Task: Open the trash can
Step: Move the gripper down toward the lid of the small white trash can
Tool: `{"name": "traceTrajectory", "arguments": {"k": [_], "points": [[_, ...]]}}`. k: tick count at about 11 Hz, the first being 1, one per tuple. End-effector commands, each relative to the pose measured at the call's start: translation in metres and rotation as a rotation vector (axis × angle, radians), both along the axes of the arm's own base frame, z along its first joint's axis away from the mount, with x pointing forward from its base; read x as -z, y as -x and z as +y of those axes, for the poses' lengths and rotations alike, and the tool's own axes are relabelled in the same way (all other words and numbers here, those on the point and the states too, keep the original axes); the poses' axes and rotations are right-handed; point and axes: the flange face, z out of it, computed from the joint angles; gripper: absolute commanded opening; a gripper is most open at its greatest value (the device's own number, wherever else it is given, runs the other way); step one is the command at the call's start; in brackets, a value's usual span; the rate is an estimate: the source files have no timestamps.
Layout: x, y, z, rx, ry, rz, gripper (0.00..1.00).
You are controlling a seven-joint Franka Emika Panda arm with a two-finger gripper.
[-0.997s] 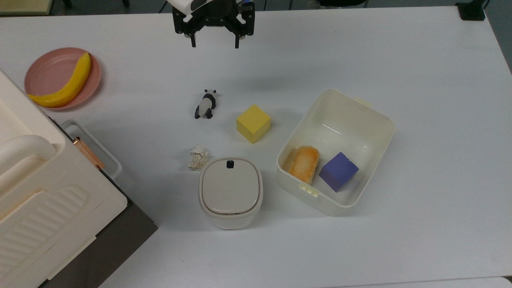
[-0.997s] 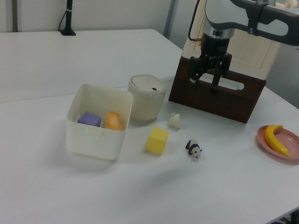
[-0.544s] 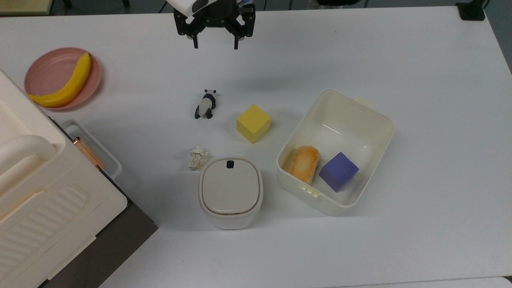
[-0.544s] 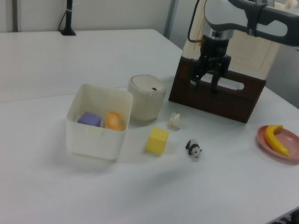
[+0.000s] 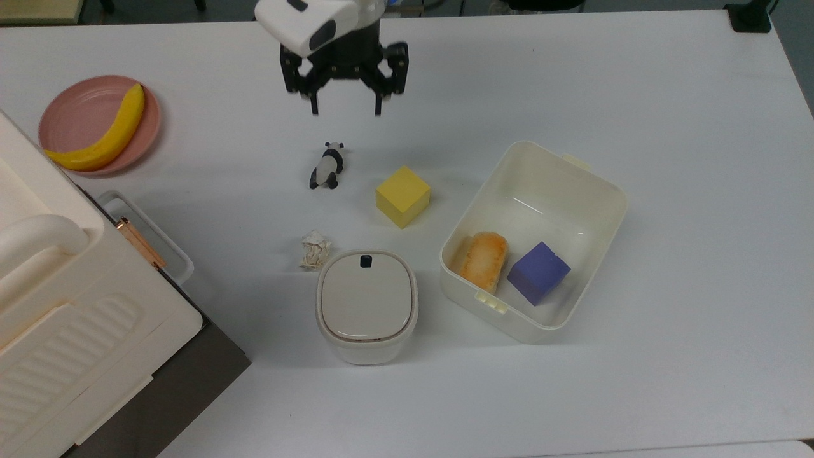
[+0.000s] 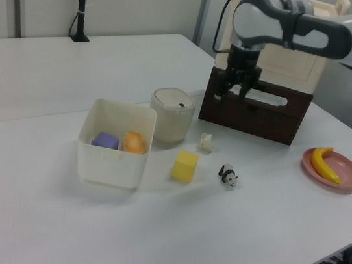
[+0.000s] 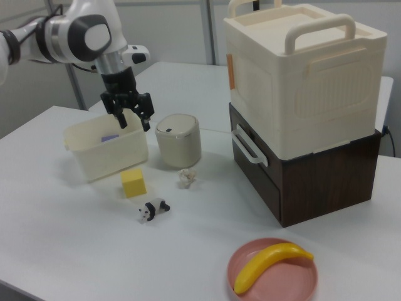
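Note:
The trash can [image 5: 367, 305] is a small white rounded bin with a flat beige-grey lid that lies shut. A small black button [image 5: 366, 261] sits at the lid's far edge in the top view. The bin also stands beside the cream tub in the left view [image 6: 172, 115] and the right view [image 7: 178, 141]. My gripper [image 5: 346, 111] hangs open and empty above the table, well up the top view from the bin, just beyond the panda. It points downward in the left view [image 6: 229, 95] and the right view [image 7: 135, 124].
A toy panda [image 5: 327, 165], a yellow cube [image 5: 402, 196] and a crumpled paper [image 5: 315, 249] lie between gripper and bin. The cream tub [image 5: 598, 191] holds bread and a purple cube. A pink plate [image 5: 70, 108] carries a banana. A big cream box [image 5: 63, 305] stands at the top view's left.
The gripper has moved down the top view toward the panda and the bin, staying open. Nothing on the table has shifted.

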Motion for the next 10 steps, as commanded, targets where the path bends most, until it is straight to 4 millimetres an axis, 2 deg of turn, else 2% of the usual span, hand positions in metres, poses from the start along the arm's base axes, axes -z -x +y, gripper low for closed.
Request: {"name": "traceTrajectory", "arguments": {"k": [1, 2, 3, 6, 10], "points": [[0.010, -0.027, 0.011, -0.039, -0.010, -0.162, 0.34], [0.018, -0.042, 0.018, -0.042, -0.020, -0.240, 0.16], [0.024, -0.054, 0.026, -0.049, -0.031, -0.318, 0.04], [0.053, -0.080, 0.030, -0.005, -0.051, -0.414, 0.00], [0.111, -0.100, 0.031, -0.013, -0.035, -0.387, 0.00]]}}
